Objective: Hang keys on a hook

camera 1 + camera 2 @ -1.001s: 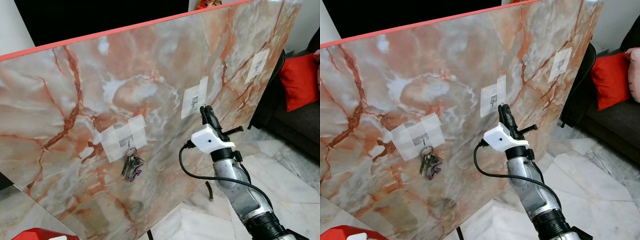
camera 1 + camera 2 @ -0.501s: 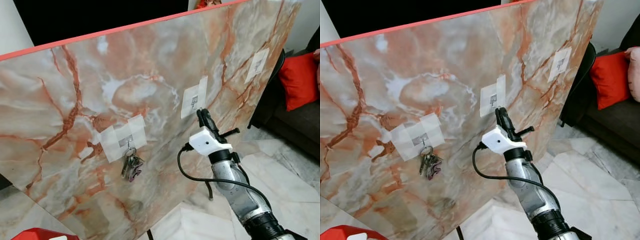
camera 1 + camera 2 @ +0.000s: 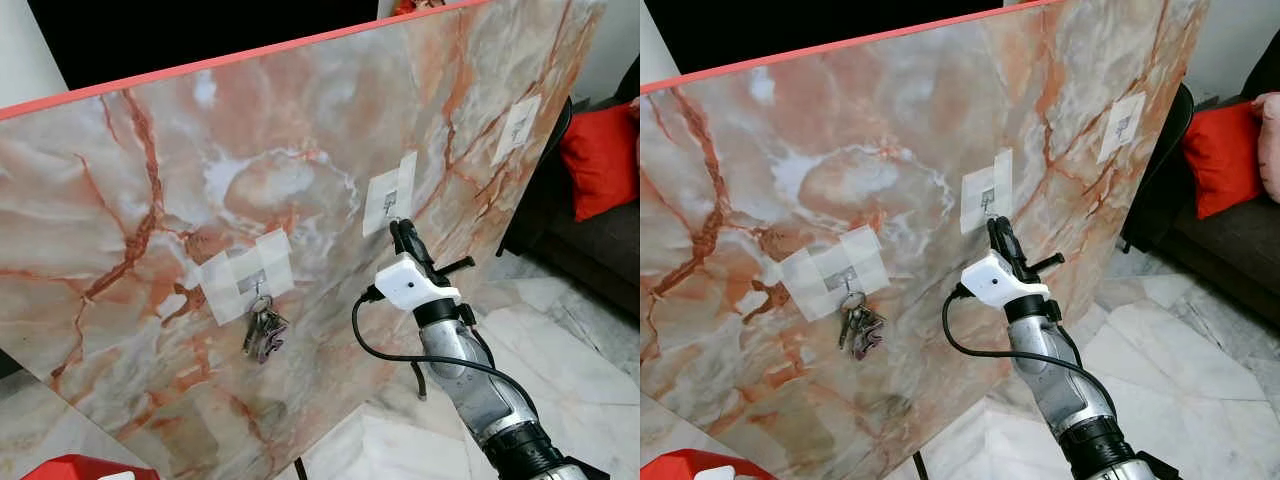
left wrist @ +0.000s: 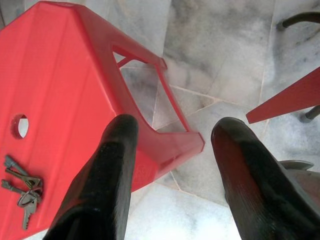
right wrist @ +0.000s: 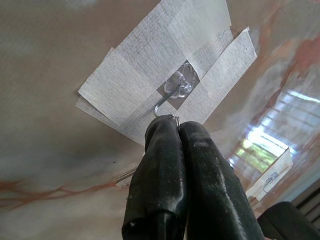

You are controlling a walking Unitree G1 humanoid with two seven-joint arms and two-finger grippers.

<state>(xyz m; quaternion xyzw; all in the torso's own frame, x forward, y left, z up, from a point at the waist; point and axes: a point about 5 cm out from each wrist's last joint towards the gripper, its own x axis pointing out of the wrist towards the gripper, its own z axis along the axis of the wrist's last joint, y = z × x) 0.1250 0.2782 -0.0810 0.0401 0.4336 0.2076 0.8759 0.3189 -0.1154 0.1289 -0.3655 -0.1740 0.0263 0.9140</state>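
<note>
- The right end effector [image 5: 176, 131], clenched on a thin key ring [image 5: 170, 117], sits just below the taped hook [image 5: 167, 102].
- The left end effector [image 4: 172, 150] hangs released above a red stool [image 4: 60, 95].

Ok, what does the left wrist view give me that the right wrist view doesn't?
Left wrist: a red stool with keys lying on it, the floor, and the left end effector open above them. Right wrist: a taped hook on the marbled board, with the right end effector shut, tips just under that hook. Shared: just each arm's own black fingers in front.
</note>
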